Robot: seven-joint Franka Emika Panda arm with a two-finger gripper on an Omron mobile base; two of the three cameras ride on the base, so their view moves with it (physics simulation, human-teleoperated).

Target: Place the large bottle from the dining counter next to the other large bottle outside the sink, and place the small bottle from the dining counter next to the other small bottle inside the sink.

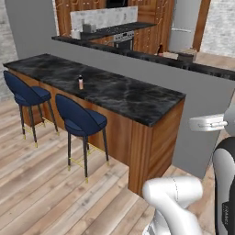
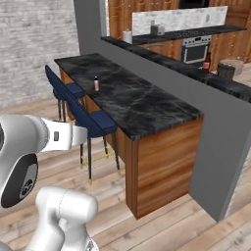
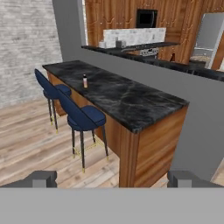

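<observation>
Two blue stools stood at the table: one near (image 1: pixel 81 120), one farther along (image 1: pixel 28 95). One table (image 1: pixel 133 103) with a black marble top. One small bottle (image 1: pixel 81 82) stood on it. One amber-brown bottle (image 2: pixel 207 62) stood behind the rear ledge. One oven (image 2: pixel 195 47).

Far ahead of your gripper (image 3: pixel 112 178), the small bottle (image 3: pixel 85 81) is too tiny to read; fingertips (image 3: pixel 41 178) cut off below.
</observation>
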